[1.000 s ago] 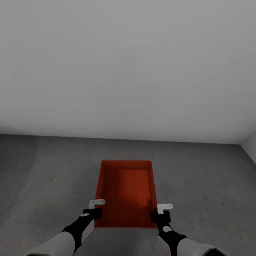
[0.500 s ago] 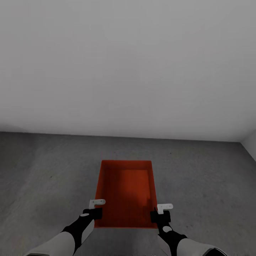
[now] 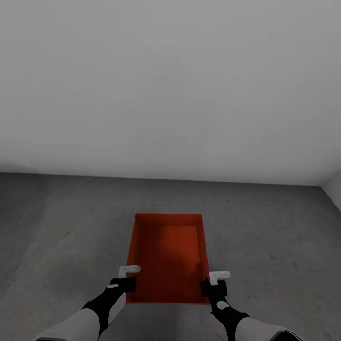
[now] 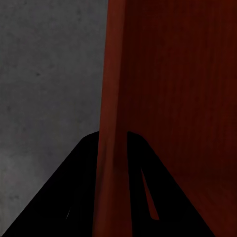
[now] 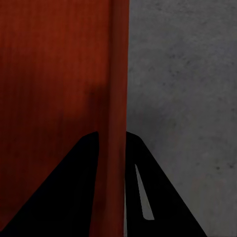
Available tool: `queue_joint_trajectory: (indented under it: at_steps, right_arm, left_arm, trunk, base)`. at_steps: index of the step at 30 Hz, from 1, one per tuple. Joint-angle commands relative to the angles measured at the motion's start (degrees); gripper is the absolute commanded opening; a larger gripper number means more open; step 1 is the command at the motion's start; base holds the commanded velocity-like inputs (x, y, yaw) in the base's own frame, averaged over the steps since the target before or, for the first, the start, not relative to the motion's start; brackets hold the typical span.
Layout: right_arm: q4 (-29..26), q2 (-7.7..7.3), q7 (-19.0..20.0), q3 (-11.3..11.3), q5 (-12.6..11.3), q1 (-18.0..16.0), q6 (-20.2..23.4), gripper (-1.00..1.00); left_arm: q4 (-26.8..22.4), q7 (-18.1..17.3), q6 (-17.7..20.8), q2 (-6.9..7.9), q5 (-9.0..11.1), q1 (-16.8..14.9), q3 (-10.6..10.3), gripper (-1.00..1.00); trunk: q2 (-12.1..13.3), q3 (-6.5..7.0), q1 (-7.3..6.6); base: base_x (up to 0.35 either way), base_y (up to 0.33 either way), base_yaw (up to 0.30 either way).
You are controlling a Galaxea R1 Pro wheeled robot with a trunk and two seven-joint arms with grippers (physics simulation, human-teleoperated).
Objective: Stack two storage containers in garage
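Left gripper (image 3: 127, 277) + right gripper (image 3: 213, 282) clamped on storage container (image 3: 166, 255) side walls; grey floor (image 3: 61, 237), white wall (image 3: 170, 85) ahead.

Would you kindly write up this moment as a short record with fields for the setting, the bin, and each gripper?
setting: grey concrete floor meeting a plain white wall
bin: one red-orange bin, open top, nothing inside
left gripper: fingers astride the bin's left wall, shut on it
right gripper: fingers astride the bin's right wall, shut on it
bin on floor or lifted: cannot tell
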Motion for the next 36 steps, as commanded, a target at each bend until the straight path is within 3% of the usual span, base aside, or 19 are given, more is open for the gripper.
queue_joint_trajectory:
  at_steps: [1,36]
  right_arm:
    - [0.1,0.02,-0.25,-1.57,-0.81,-0.02,-0.18,-1.0]
    - [0.1,0.02,-0.25,-1.57,-0.81,-0.02,-0.18,-1.0]
  left_arm:
    - [-0.25,0.37,0.23,-0.01,0.06,-0.02,1.07,-1.0]
    - [-0.25,0.39,0.22,-0.01,0.06,-0.02,1.07,-1.0]
  trunk:
    - [-0.03,-0.13,0.0]
    - [-0.03,-3.34,0.0]
  base:
    - [0.0,0.0,0.0]
    - [0.0,0.0,0.0]
